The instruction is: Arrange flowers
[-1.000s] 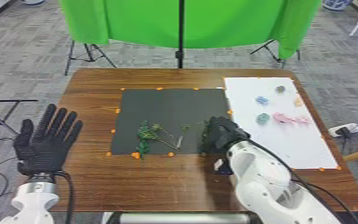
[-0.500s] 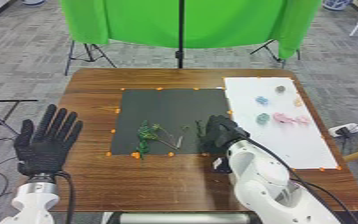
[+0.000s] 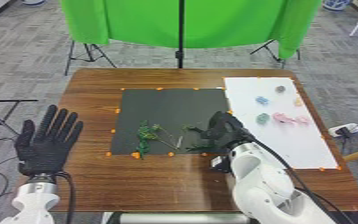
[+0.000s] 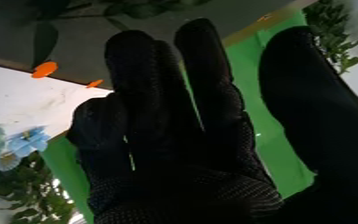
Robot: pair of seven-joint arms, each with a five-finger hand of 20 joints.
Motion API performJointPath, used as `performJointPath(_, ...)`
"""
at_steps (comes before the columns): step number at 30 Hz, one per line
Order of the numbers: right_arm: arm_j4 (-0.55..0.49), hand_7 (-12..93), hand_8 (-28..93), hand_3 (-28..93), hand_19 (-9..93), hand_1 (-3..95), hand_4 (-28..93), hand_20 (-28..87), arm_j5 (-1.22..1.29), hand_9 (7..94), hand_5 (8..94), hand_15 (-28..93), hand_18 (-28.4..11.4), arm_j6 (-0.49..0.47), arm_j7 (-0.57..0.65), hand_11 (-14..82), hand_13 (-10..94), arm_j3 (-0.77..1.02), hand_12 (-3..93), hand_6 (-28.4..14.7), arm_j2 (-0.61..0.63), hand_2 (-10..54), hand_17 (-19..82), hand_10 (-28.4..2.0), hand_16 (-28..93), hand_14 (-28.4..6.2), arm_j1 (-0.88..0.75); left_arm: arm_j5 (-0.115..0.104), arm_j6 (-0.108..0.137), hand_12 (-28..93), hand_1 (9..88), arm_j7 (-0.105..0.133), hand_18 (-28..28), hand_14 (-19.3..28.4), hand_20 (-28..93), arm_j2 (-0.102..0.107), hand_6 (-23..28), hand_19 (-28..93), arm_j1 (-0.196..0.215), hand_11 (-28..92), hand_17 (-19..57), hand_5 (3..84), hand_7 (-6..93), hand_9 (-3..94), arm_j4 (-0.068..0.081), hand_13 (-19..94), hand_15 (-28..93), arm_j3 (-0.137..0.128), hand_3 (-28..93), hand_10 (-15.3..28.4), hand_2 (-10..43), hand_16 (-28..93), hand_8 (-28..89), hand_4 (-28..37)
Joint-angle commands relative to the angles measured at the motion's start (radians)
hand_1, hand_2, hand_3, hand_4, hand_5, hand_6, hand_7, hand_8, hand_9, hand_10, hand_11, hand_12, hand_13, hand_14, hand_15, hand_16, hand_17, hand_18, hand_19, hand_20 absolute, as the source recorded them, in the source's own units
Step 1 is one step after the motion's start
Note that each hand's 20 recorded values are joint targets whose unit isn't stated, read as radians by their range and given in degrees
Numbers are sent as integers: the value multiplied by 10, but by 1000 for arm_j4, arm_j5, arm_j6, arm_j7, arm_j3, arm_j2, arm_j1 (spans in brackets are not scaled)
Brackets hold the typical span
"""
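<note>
At the left, the robot's left hand [image 3: 44, 150] lies palm up over the near left part of the brown counter [image 3: 94, 100], its fingers straight, spread well open and holding nothing. Next comes a dark mat [image 3: 162, 105] with small orange pieces [image 3: 135, 155] along its edges. On its near half lie a dark green leafy stem [image 3: 143, 136], a lighter sprig [image 3: 157, 129] just to the right, and a slim pale stem [image 3: 179, 142] beyond that. Farther right, another green sprig [image 3: 199, 147] lies close by the right hand [image 3: 230, 131], which is at the mat's right side. That hand's fingers are nearly straight, the thumb standing wide apart, with nothing between them; whether it touches the mat I cannot tell. On the white sheet [image 3: 246, 90] at the right are a blue bloom [image 3: 262, 100], a blue-green one [image 3: 263, 118] nearer, a grey-green one [image 3: 280, 89] farther off, pink blooms [image 3: 285, 118], and a peach one [image 3: 298, 102].
</note>
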Motion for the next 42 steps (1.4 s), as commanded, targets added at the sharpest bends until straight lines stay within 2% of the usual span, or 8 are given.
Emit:
performJointPath(1, -51, 349, 13, 808, 932, 354, -229, 469, 24, 600, 717, 651, -255, -85, 3, 135, 576, 87, 143, -54, 42, -95, 372, -226, 194, -176, -69, -6, 13, 86, 232, -7, 125, 148, 106, -4, 84, 285, 11, 141, -75, 417, 67, 352, 2, 255, 232, 2, 767, 136, 138, -46, -79, -283)
performJointPath(3, -59, 326, -24, 806, 932, 334, -215, 469, 25, 589, 792, 653, -257, -128, -16, 129, 556, 101, 139, -44, 54, -64, 360, -226, 189, -184, -83, -7, 17, 86, 232, 0, 125, 149, 106, -5, 84, 285, 20, 141, -75, 417, 68, 352, -2, 256, 232, -2, 766, 136, 138, -46, -80, -283)
performJointPath(5, -63, 322, -108, 804, 932, 321, -204, 470, 20, 579, 828, 657, -258, -169, -27, 122, 544, 109, 135, -36, 59, -40, 353, -225, 186, -188, -87, -4, 17, 86, 231, -1, 125, 149, 106, -5, 85, 285, 17, 141, -75, 417, 68, 352, 0, 256, 232, -2, 766, 137, 138, -46, -80, -283)
performJointPath(8, -55, 251, -133, 798, 932, 313, -201, 474, 29, 564, 850, 665, -259, -212, -20, 113, 525, 112, 135, -34, 47, -29, 346, -223, 187, -191, -83, -4, 14, 86, 232, -4, 125, 149, 106, -7, 85, 285, 17, 141, -75, 418, 68, 352, 1, 256, 232, -1, 766, 137, 139, -46, -80, -283)
performJointPath(12, -44, 161, -123, 796, 932, 311, -201, 478, 39, 556, 833, 673, -261, -275, -22, 111, 511, 105, 136, -30, 27, -28, 339, -224, 186, -197, -70, -1, 13, 86, 231, -6, 125, 149, 106, -8, 84, 284, 13, 141, -75, 417, 67, 353, 1, 256, 233, 3, 766, 138, 139, -47, -80, -283)
performJointPath(20, -28, 108, -123, 788, 932, 327, -204, 477, 55, 626, 813, 699, -260, -340, -20, 142, 522, 91, 149, -35, 12, -23, 334, -208, 198, -197, -52, 0, 11, 86, 231, -1, 125, 149, 106, -9, 84, 284, 19, 141, -75, 417, 67, 353, 0, 256, 233, 2, 765, 137, 140, -47, -79, -283)
performJointPath(29, -53, 99, -116, 795, 932, 335, -212, 466, 87, 661, 787, 697, -259, -376, -44, 150, 536, 83, 155, -43, 5, -17, 334, -199, 204, -192, -57, -4, 15, 87, 231, 0, 125, 149, 106, -7, 85, 284, 19, 140, -75, 417, 66, 353, -2, 256, 234, 2, 765, 138, 140, -47, -79, -283)
performJointPath(42, -54, 112, -118, 802, 926, 330, -216, 431, 113, 615, 754, 704, -261, -448, -52, 149, 509, 45, 157, -23, -49, -25, 311, -211, 208, -200, -25, -7, 26, 87, 231, -8, 126, 149, 107, -8, 84, 287, 3, 142, -76, 418, 69, 354, 4, 255, 236, 10, 766, 136, 141, -47, -80, -283)
